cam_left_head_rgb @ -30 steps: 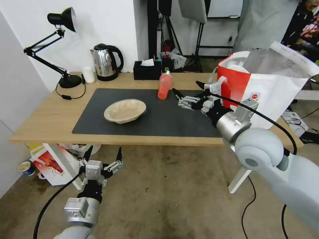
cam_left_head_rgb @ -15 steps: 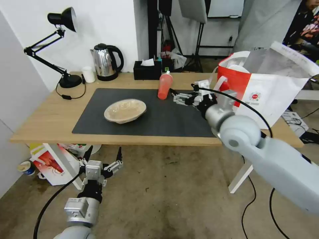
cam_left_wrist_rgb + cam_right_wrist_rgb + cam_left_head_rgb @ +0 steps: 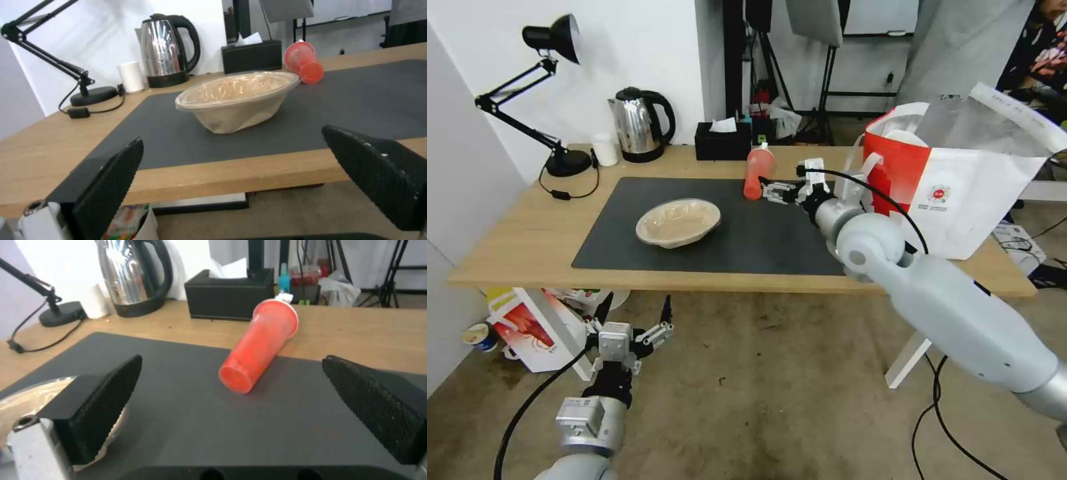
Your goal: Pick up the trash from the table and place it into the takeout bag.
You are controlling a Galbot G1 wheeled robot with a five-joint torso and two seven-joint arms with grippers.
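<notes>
Cup (image 3: 258, 346) toppled between spread right gripper (image 3: 231, 400) fingers, untouched.

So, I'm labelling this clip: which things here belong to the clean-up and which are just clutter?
Job: red cup lying on its side, beige dish, takeout bag, table, open right tool by the cup.

Clutter: kettle, tissue box, desk lamp.
</notes>
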